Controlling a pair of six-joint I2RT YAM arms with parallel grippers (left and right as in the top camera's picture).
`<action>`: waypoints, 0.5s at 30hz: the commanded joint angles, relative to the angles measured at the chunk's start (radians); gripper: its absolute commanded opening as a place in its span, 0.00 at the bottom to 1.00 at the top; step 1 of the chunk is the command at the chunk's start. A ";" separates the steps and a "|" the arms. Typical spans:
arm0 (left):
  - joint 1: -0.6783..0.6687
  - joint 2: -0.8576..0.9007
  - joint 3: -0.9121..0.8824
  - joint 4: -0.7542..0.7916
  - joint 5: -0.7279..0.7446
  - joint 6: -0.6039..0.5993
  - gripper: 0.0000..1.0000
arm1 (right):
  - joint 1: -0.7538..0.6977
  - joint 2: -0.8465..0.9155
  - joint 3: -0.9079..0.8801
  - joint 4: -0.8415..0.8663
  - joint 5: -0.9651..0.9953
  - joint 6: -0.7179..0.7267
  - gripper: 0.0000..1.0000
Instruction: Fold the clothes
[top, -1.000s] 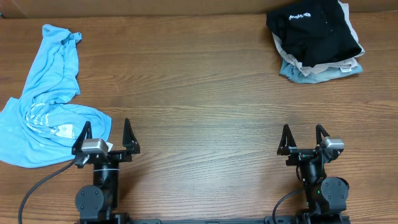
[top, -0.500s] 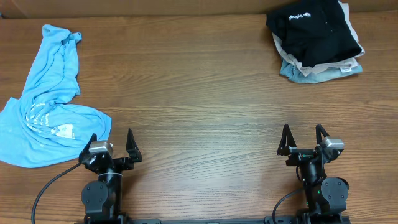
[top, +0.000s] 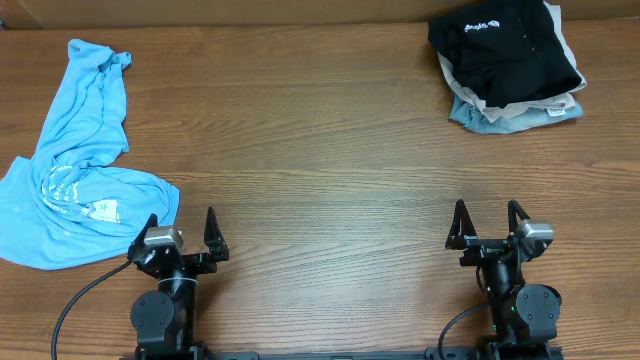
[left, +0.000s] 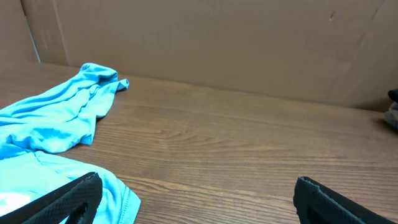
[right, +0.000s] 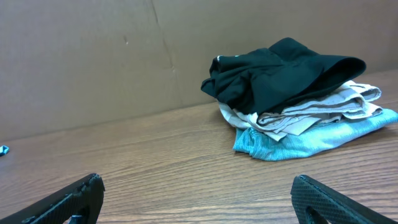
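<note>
A black shirt (top: 505, 55) with a small white logo lies folded on top of a stack at the table's far right; it also shows in the right wrist view (right: 280, 78). A crumpled light blue shirt (top: 75, 170) lies at the far left and shows in the left wrist view (left: 56, 118). My left gripper (top: 180, 222) is open and empty at the front left, its left finger just beside the blue shirt's edge (left: 198, 182). My right gripper (top: 486, 210) is open and empty at the front right, far from the stack (right: 198, 182).
Under the black shirt lie a folded beige garment (right: 311, 112) and a grey-blue one (right: 311, 140). A brown cardboard wall (left: 217, 43) runs along the table's far edge. Bare wooden table (top: 320, 160) lies between the blue shirt and the stack.
My left gripper has moved down a little toward the table, then stayed still. The right arm and the garments have not moved.
</note>
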 joint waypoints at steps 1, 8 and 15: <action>0.010 -0.010 -0.003 0.000 0.015 0.019 0.99 | -0.005 -0.011 -0.010 0.003 0.013 0.000 1.00; 0.010 -0.010 -0.003 0.000 0.014 0.019 1.00 | -0.005 -0.011 -0.010 0.003 0.013 0.000 1.00; 0.010 -0.010 -0.003 0.000 0.014 0.019 1.00 | -0.005 -0.011 -0.010 0.003 0.013 0.000 1.00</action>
